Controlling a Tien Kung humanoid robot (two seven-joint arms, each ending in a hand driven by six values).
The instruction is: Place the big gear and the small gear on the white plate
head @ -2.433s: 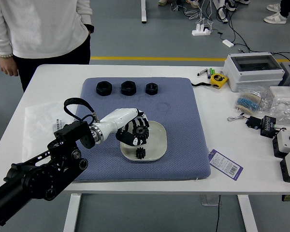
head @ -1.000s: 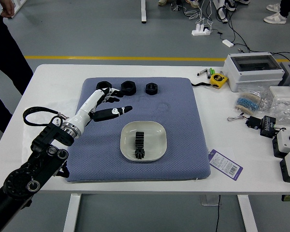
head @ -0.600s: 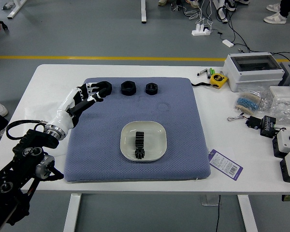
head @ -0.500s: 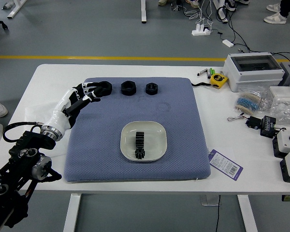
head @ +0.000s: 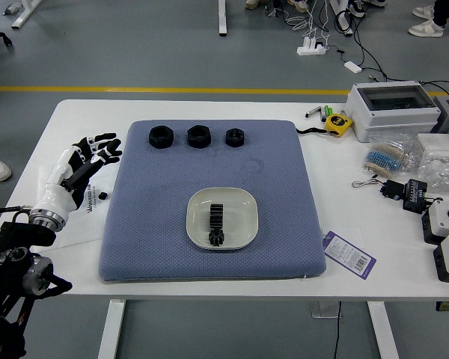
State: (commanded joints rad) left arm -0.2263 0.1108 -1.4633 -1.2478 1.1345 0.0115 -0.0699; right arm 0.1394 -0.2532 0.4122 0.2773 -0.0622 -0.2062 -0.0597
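My left hand [head: 103,149] is over the table's left part, just left of the blue mat, with its fingers spread and nothing in them. The white plate [head: 243,218] lies on the mat. On it the big gear [head: 216,215] stands on edge, showing its toothed rim. The small gear [head: 216,237] is right at its near end; whether the two touch I cannot tell. My right hand is out of view.
Three black round parts [head: 199,136] stand along the far edge of the blue mat [head: 284,247]. A purple tag [head: 349,254] lies to its right. Tape measure [head: 338,124], white box [head: 393,111] and button boxes [head: 445,222] are further right.
My left hand has let go of the big gear, which stays on the plate, and has moved back left off the mat. The person at the upper left has walked out of view.
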